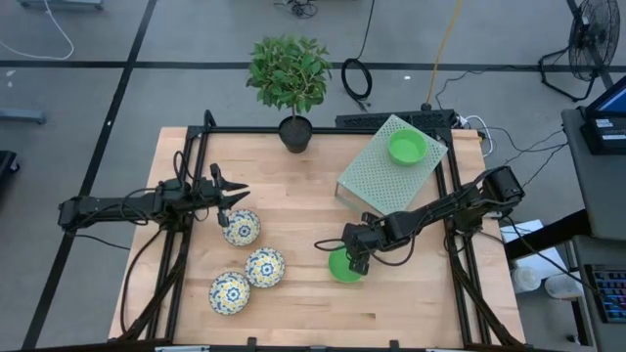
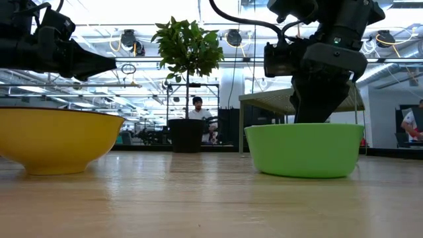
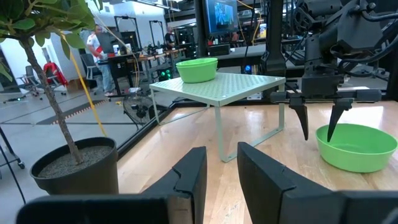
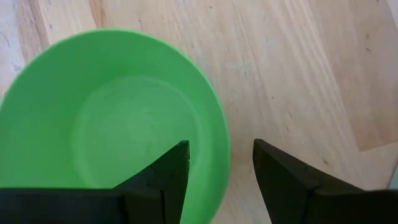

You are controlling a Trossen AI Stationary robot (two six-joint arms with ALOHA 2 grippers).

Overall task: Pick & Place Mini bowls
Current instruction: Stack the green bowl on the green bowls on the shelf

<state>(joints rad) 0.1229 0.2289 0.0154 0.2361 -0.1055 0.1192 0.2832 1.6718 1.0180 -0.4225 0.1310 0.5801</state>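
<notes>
A plain green mini bowl (image 1: 340,268) (image 4: 112,124) stands on its base on the wooden table, right of the middle. My right gripper (image 1: 354,262) (image 4: 221,163) is open and slants down over the bowl's rim (image 4: 225,149). One finger (image 4: 166,177) stands inside the bowl and the other (image 4: 283,177) outside, neither touching. A second green bowl (image 1: 407,147) sits on top of the pale green perforated rack (image 1: 377,176). Three patterned bowls (image 1: 241,227) (image 1: 265,266) (image 1: 230,291) rest on the table at the left. My left gripper (image 1: 238,193) (image 3: 222,168) waits open and level, just beyond the farthest patterned bowl.
A black pot with a small leafy tree (image 1: 295,132) stands at the table's far edge, left of the rack. The rack's thin legs (image 3: 219,134) leave a gap beneath its top. Bare wood lies along the near edge (image 1: 391,318).
</notes>
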